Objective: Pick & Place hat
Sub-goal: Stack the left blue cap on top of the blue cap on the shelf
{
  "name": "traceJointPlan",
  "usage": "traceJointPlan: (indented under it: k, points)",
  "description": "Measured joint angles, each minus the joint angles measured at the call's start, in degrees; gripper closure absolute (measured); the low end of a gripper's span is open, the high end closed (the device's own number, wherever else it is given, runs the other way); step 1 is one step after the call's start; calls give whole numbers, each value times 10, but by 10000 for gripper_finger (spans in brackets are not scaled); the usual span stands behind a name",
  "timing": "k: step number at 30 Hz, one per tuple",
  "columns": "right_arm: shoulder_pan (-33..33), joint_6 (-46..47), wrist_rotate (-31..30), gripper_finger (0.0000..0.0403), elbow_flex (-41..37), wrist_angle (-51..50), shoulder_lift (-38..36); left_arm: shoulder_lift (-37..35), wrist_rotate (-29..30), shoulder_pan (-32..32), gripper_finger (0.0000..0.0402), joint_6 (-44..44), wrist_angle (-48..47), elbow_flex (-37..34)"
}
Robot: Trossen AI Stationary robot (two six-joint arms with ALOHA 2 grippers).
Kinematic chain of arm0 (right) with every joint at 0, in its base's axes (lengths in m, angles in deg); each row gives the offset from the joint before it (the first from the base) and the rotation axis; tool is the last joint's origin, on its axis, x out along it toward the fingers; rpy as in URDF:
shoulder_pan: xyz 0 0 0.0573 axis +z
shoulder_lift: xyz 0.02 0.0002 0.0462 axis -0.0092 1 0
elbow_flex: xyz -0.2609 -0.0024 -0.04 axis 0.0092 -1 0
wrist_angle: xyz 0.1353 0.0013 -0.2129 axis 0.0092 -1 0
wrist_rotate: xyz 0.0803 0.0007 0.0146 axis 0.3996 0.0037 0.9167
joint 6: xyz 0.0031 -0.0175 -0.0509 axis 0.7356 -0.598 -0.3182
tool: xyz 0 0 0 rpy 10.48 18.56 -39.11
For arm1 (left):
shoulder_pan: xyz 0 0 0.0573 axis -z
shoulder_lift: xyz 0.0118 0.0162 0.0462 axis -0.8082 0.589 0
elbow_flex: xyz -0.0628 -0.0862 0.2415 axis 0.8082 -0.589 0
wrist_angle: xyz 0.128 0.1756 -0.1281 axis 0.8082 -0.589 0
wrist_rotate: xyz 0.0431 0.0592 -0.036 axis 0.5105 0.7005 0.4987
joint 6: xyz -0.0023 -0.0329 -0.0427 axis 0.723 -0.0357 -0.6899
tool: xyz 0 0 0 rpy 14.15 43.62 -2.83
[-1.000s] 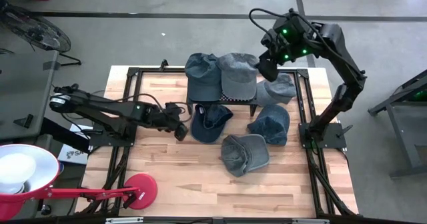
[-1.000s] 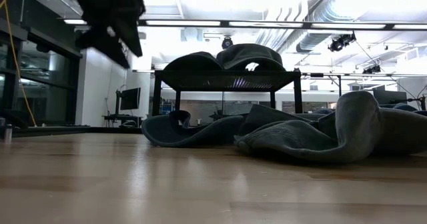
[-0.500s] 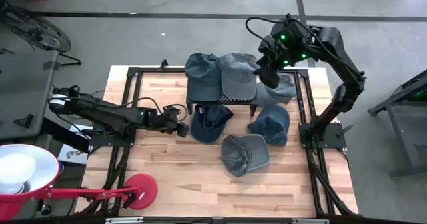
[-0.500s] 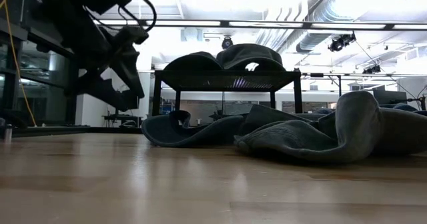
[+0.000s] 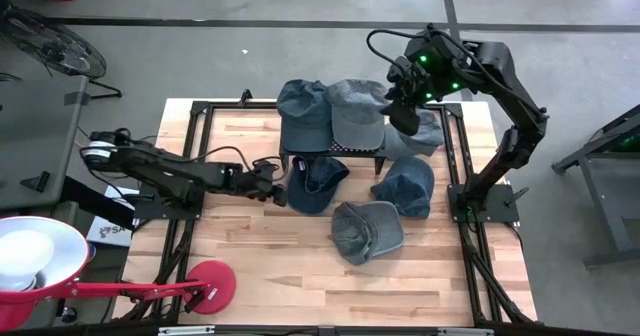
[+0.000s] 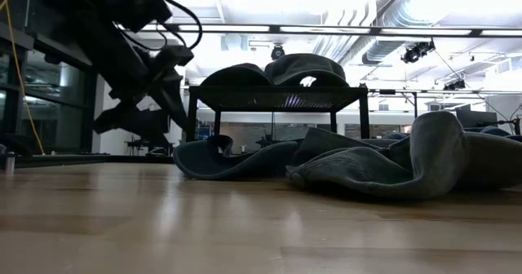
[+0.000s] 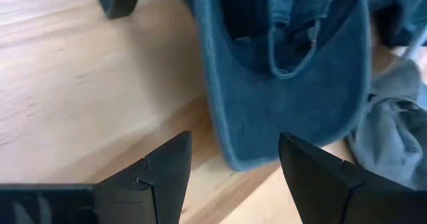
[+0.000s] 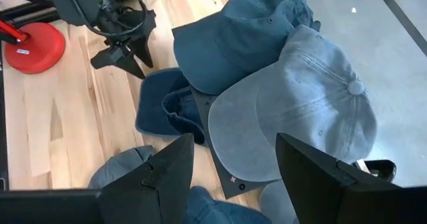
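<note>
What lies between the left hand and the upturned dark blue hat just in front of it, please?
Only bare wooden table: the left wrist view shows the open left hand just short of the upturned dark blue hat, nothing between.

Two denim caps, dark (image 5: 302,111) and grey (image 5: 357,111), are laid on a black rack (image 5: 335,152). The left gripper (image 5: 279,188) is positioned beside an upturned blue cap (image 5: 318,184). The right gripper (image 5: 396,104) is suspended above the grey cap's edge.
</note>
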Motion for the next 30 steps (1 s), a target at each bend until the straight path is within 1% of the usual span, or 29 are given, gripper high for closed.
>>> traceJointPlan:
  k: [4, 17, 27, 30]
  points:
    - [0, 0, -1, 199, 0, -4, -7, 17, 14, 0, 181, -14, -1, 0]
    - [0, 5, -1, 199, 0, -5, -51, 51, 12, 0, 181, -15, 8, 0]
    - [0, 7, -18, 199, 0, -4, -72, 81, -3, 0, 181, -16, 74, 1]
    - [0, 6, -25, 199, 0, -4, -72, 81, -5, 0, 191, -16, 73, 1]
